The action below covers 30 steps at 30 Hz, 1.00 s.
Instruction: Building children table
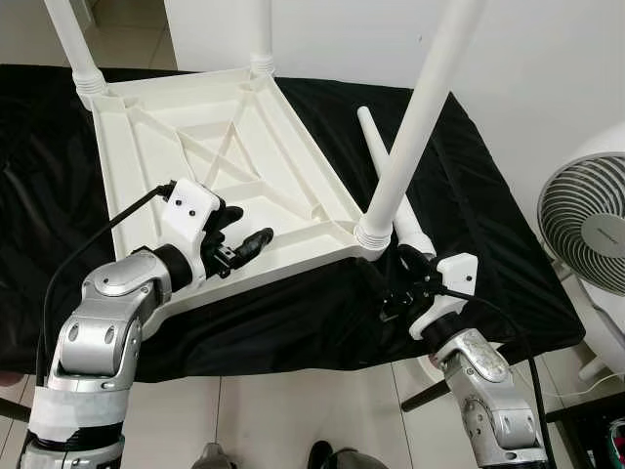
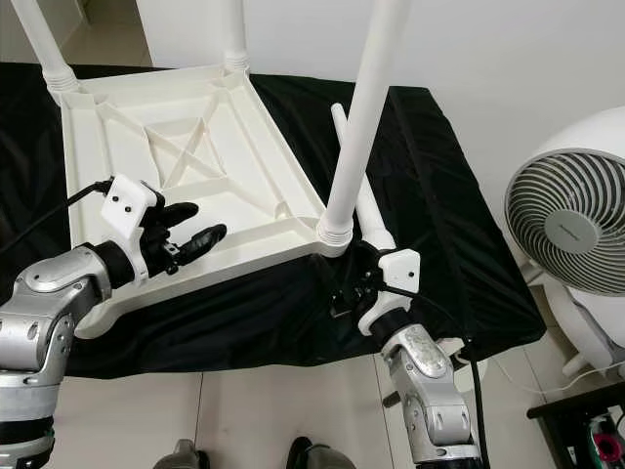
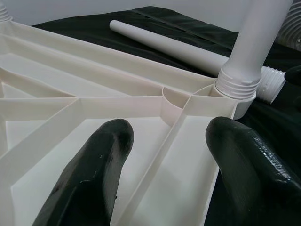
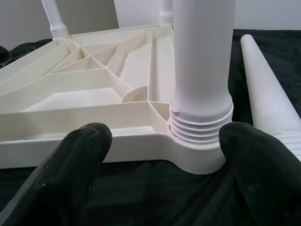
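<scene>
I have the white plastic children's tabletop [image 1: 229,161] lying upside down on the black cloth [image 1: 488,225] that covers the work surface, its ribbed underside facing up at me. Three white tapered plastic legs stand in its corner sockets: one at the far left corner [image 1: 73,44], one at the far right corner [image 1: 261,34], and the near-right one [image 1: 420,107], which rises steeply past my head camera. Its threaded collar [image 4: 201,123] sits in the socket with several thread rings showing above the rim. The near-left corner of the tabletop is hidden behind my left arm, so I cannot tell what is there.

A fourth loose white leg [image 1: 386,171] lies flat on the cloth just beside the right edge of the tabletop, behind the standing near-right leg, its threaded end [image 3: 273,84] pointing towards me.

My left gripper [image 1: 237,237] hovers over the near edge of the tabletop, its two black fingers [image 3: 89,179] spread apart and holding nothing, pointing across the ribs towards the near-right leg.

My right gripper [image 1: 405,283] is low over the cloth just in front of the near-right corner, its fingers [image 4: 75,165] spread wide on either side of the socket and collar, apart from both, grasping nothing.

A white pedestal fan [image 2: 571,210] stands on the tiled floor [image 1: 293,420] to the right of the work surface
</scene>
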### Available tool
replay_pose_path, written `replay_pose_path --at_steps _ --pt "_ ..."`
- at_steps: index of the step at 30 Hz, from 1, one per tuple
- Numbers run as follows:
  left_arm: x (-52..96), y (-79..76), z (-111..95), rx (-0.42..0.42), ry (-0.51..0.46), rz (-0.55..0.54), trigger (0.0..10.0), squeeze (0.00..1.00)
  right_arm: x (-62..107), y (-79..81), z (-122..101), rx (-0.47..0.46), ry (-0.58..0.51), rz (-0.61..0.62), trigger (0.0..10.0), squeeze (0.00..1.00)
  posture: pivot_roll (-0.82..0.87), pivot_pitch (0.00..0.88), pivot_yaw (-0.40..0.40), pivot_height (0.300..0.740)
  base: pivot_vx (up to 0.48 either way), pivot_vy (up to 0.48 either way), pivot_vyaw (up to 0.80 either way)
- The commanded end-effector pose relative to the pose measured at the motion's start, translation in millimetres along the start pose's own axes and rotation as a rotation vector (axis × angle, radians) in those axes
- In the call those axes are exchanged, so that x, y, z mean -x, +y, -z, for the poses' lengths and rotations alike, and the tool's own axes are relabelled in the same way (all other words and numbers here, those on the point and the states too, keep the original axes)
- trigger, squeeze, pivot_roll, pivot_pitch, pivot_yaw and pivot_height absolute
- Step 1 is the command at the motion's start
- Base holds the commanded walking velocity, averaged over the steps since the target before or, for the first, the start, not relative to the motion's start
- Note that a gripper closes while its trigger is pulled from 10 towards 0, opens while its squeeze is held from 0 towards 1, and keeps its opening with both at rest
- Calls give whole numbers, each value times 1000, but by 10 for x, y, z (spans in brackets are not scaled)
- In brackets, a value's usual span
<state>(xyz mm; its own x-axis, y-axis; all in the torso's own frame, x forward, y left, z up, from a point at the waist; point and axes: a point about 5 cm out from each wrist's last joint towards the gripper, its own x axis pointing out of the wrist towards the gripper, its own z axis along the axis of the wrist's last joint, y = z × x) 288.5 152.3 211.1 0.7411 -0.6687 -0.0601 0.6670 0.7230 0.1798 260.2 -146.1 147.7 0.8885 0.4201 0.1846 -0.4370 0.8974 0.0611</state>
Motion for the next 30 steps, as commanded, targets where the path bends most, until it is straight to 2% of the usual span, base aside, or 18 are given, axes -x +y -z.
replay_pose_path --at_steps 1,3,5,6,8,17,30 --pt "-12 -48 -2 -13 7 99 10000 0 31 -16 25 -4 4 10 10000 0 116 101 -65 740 0 0 0" --pt "-12 -48 -2 -13 7 99 10000 0 31 -16 25 -4 4 10 10000 0 116 101 -65 740 0 0 0" --pt "-121 -21 68 -38 48 33 10000 0 24 -3 23 -7 3 12 10000 0 120 108 -67 740 0 0 0" --pt "-121 -21 68 -38 48 33 10000 0 24 -3 23 -7 3 12 10000 0 120 108 -67 740 0 0 0" --pt "-267 -6 129 -37 89 -44 10000 0 23 9 13 -10 -3 22 10000 0 118 111 -67 740 0 0 0" --pt "-502 11 246 -14 185 -157 10000 0 55 77 -38 -27 -32 60 10000 0 100 116 -60 740 0 0 0" --pt "-597 223 341 -7 281 -300 10000 0 74 127 -91 -37 -48 76 10000 0 87 120 -54 740 0 0 0"
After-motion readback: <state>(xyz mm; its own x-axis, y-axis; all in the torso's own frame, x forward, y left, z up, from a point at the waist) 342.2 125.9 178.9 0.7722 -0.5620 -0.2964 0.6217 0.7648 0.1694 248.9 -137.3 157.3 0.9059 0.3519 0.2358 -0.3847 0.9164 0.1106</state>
